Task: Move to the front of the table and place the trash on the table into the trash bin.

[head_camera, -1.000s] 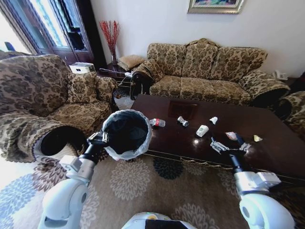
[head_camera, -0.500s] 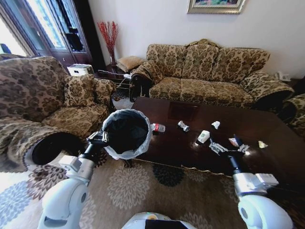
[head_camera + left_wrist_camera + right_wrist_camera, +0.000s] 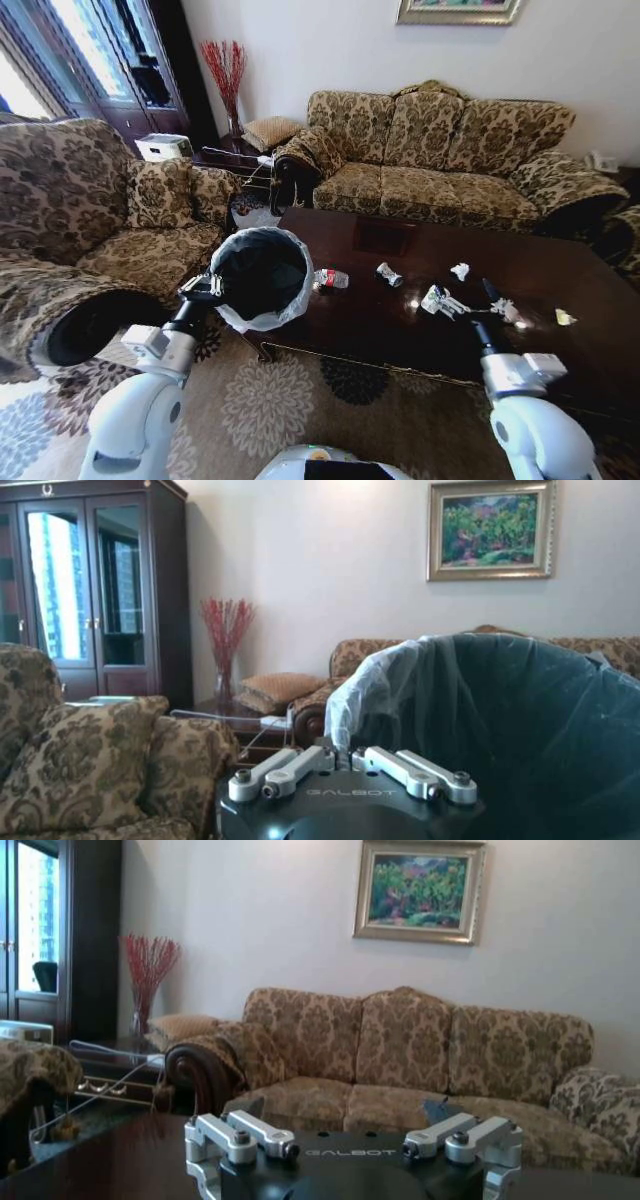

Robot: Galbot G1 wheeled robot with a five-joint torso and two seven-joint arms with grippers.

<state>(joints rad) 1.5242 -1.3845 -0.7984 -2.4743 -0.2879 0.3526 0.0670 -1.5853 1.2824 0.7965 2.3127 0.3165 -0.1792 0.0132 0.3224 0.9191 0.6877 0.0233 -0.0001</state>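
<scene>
Left pincer [image 3: 205,288] grips the trash bin [image 3: 262,277] rim beside the tabletop [image 3: 400,300] edge.
Right pincer [image 3: 462,308], spread wide and empty, hovers among trash [image 3: 388,273]; bare tabletop beyond.

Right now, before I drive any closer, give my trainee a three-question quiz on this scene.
1. True or false: the left gripper holds the trash bin by its rim.
2. Which piece of trash lies nearest the bin: A) the bottle B) the crumpled paper?
3. The right gripper hovers over the ____.

Key: 1 true; 2 A; 3 table.
</scene>
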